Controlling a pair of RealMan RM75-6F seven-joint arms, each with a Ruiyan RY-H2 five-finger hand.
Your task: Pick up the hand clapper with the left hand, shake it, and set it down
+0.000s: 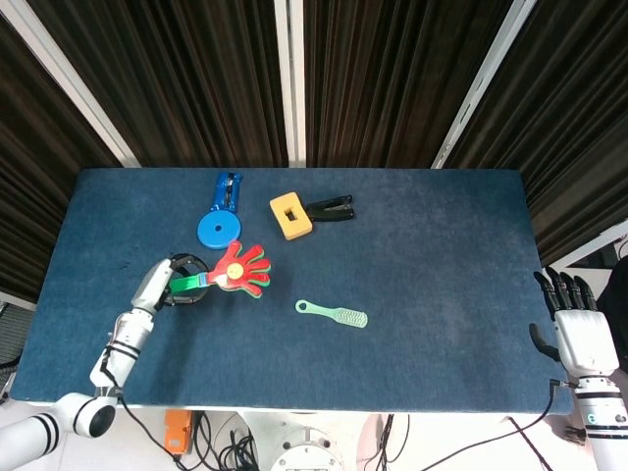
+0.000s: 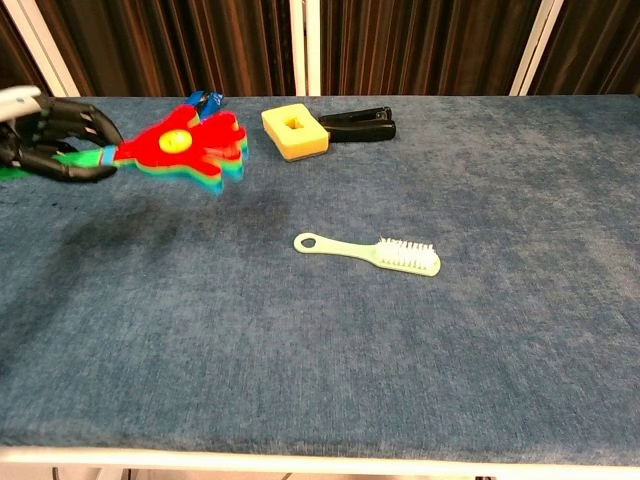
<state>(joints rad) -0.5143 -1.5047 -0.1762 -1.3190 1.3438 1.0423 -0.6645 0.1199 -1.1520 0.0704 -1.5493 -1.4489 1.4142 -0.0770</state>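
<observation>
Clearly lifted off the blue felt-like table, the hand clapper hangs in the air, its green handle wrapped by the curled dark fingers of the left hand. Its flat plastic palms are stacked red, yellow and green. The right hand rests off the table's edge, fingers spread and holding nothing.

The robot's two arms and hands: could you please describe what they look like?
The left hand has a silver-grey back and black fingers, on a slim silver forearm with dark bands that ends in a white rounded joint. The right hand is white-backed with dark fingers, on a white wrist with a dark ring; a thin black cable runs beside it.
</observation>
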